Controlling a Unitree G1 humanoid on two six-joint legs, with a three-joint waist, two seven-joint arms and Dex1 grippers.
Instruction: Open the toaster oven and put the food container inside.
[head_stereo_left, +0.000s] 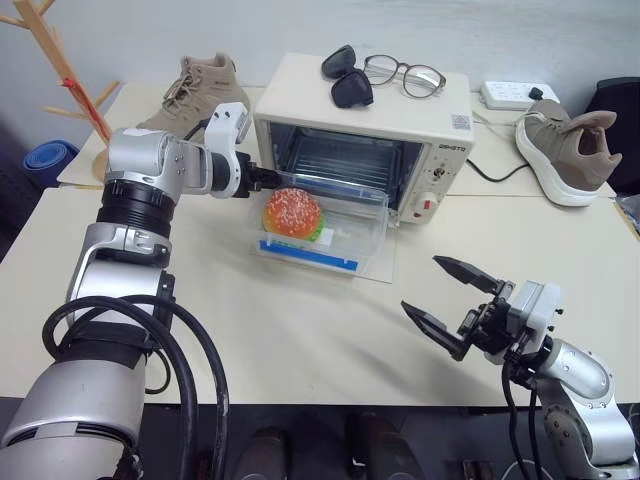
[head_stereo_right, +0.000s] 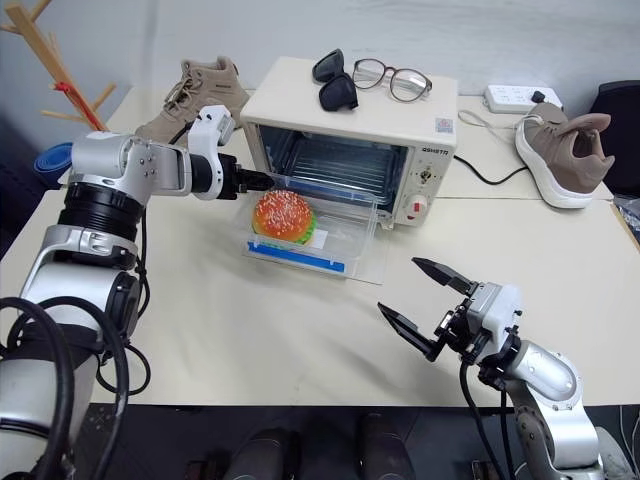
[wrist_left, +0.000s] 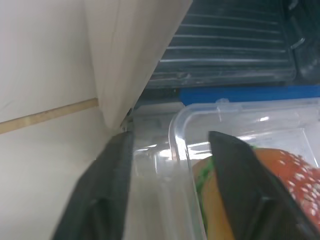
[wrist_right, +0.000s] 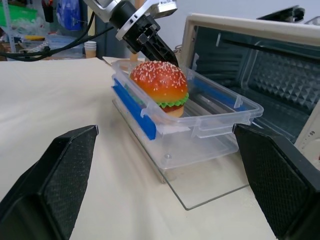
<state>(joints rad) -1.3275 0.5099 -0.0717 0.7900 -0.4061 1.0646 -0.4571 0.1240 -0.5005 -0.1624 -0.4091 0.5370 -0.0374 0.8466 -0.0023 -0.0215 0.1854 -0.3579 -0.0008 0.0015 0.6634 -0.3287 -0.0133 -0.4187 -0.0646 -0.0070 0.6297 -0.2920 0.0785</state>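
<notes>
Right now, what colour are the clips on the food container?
Blue clips along the clear food container; the right wrist view shows them best.

Food container (head_stereo_left: 325, 225) on the toaster oven (head_stereo_left: 362, 135) door's lowered glass, left end effector (head_stereo_left: 268, 178) at its rim

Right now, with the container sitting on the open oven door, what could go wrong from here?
The left gripper straddles a corner of the food container, one finger inside beside the burger; closing could crush it or slip off the thin wall. Pushed from that corner, the container may skew and catch on the toaster oven frame. A jolt could shake the glasses off its top.
</notes>
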